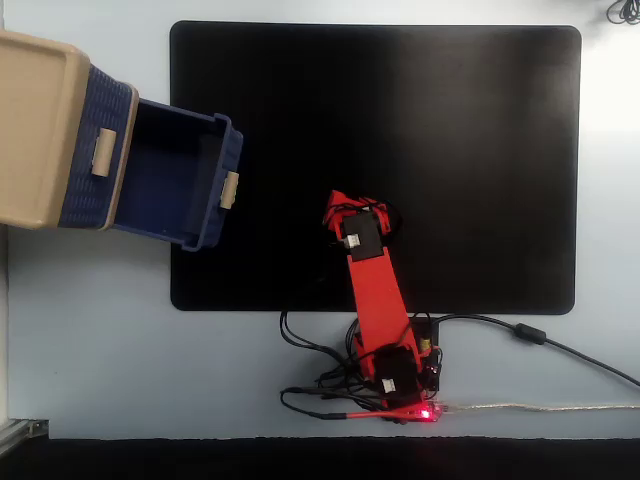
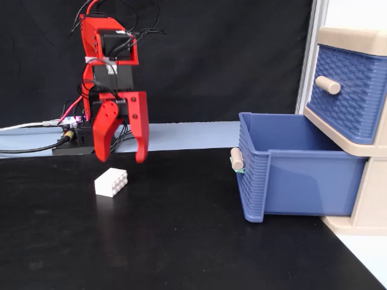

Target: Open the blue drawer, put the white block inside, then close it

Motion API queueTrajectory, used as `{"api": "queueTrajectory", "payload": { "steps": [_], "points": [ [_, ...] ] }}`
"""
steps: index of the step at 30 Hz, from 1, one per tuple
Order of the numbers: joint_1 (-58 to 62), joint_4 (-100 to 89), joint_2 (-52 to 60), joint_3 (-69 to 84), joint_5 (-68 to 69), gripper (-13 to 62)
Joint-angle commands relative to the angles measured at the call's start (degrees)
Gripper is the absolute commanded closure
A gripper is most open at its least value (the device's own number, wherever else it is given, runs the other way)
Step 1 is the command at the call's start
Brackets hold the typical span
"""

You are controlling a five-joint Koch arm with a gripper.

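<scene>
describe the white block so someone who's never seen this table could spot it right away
Start at the big black mat covering the table. In the side fixed view, the white block lies on it, just below the red arm's open end effector. It is a small cream-white brick with round bumps on one face, the only pale loose thing on the mat.

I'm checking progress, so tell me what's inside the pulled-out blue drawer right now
Nothing visible: the blue drawer shows a bare floor from above. Its rear part sits hidden under the cabinet. The white block lies on the mat below the open gripper.
</scene>
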Motion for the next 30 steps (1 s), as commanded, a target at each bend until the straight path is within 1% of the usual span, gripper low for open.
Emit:
{"api": "queueTrajectory", "payload": {
  "steps": [1, 9, 13, 15, 17, 18, 20, 22, 23, 30],
  "points": [
    [1.8, 0.4, 0.4, 0.3, -0.2, 15.7],
    [4.1, -3.4, -4.1, 3.6, -0.4, 15.8],
    [4.6, -6.9, -4.0, 5.8, -0.4, 16.6],
    [4.7, -9.0, -3.8, 6.7, -0.5, 20.5],
    [4.7, -10.7, -3.7, 7.2, -0.6, 26.9],
    [4.7, -11.2, -3.7, 7.5, -0.9, 31.3],
    [4.7, -11.5, -3.6, 7.5, -1.9, 43.0],
    [5.4, -11.5, -2.8, 7.5, -2.4, 56.2],
    [6.2, -11.5, -1.9, 7.5, -2.5, 58.0],
    [6.9, -6.5, 6.2, 7.1, -6.1, 57.7]
  ]
}}
